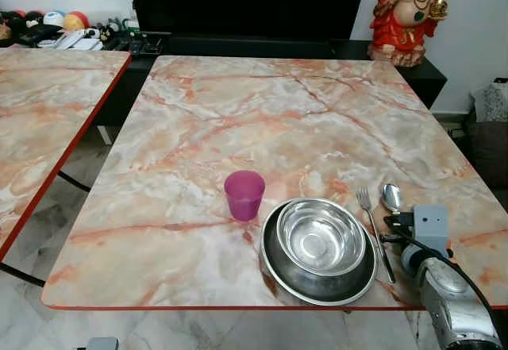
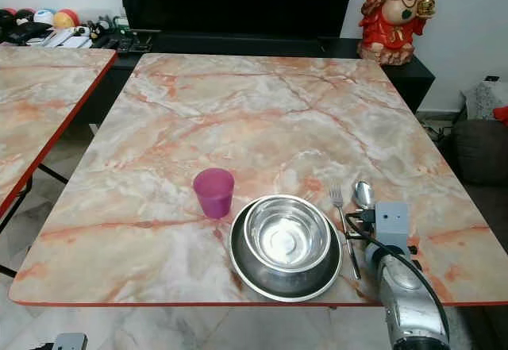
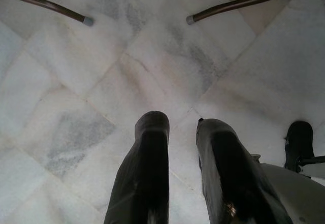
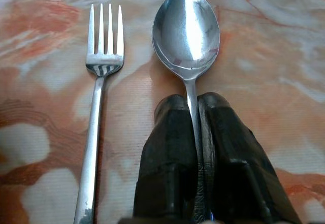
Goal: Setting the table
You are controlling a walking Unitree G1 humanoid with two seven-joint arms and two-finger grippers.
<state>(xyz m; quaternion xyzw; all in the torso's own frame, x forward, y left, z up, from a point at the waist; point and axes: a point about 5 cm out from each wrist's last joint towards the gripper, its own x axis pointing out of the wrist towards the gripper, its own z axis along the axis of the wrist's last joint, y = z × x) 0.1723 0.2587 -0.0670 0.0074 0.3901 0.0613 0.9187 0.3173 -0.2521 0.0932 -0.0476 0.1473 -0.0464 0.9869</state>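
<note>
Steel spoon (image 4: 186, 36) handle pinched in right gripper (image 4: 195, 107), beside fork (image 4: 103, 71); left gripper (image 3: 183, 127) slightly parted, empty, over floor (image 3: 76, 92).

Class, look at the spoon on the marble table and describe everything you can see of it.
The shiny silver metal spoon lies flat on the pink-veined marble table, oval bowl facing up and pointing away from the robot. It lies parallel to a silver four-tined fork, on the fork's right, not touching it. The right gripper pinches its thin handle between two black fingers.
</note>
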